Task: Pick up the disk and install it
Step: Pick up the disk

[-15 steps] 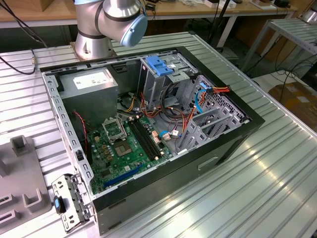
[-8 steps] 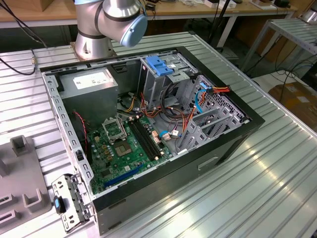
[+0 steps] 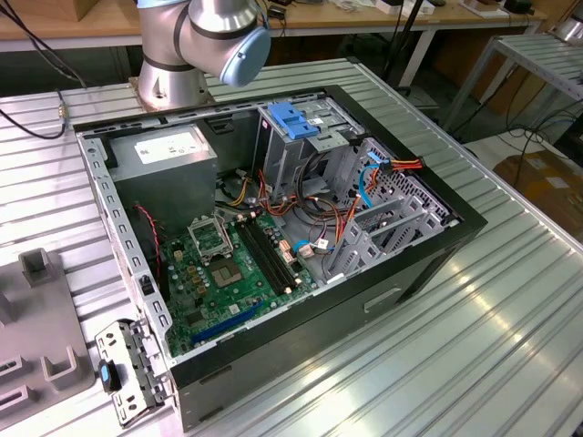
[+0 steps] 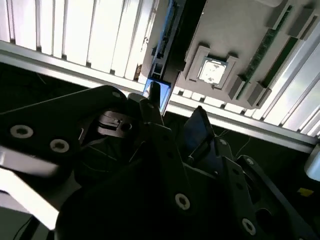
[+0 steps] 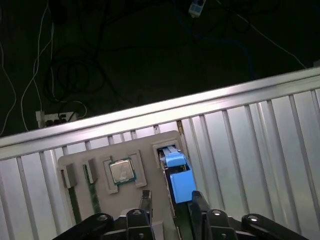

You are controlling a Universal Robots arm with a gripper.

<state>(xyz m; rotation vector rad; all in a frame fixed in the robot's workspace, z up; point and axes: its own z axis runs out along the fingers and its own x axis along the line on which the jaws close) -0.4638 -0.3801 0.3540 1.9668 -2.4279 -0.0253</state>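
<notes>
In the first wrist view the hand (image 5: pixel 171 204) hangs directly over the disk (image 5: pixel 181 181). Its fingers (image 5: pixel 146 200) are spread to either side of the blue-railed drive rather than clamped on it. One finger looks close against the blue rail and the other stands apart from it, so I judge the hand released and the grasp not yet made. The disk stands on edge in a slot of the grey holder tray (image 5: pixel 150 147), just beside a processor chip (image 5: pixel 121 171) seated in its own recess, and the tray lies on the ribbed metal table (image 5: pixel 250 140). Farther off, in the exterior view, the open computer case (image 3: pixel 428 246) lies on the table, with its drive cage (image 3: pixel 301 159) under a light-blue latch plate (image 3: pixel 293 120); whether the bay is free I cannot tell. By my reading the task is at its start: neither the pick-up nor the installing is done.
</notes>
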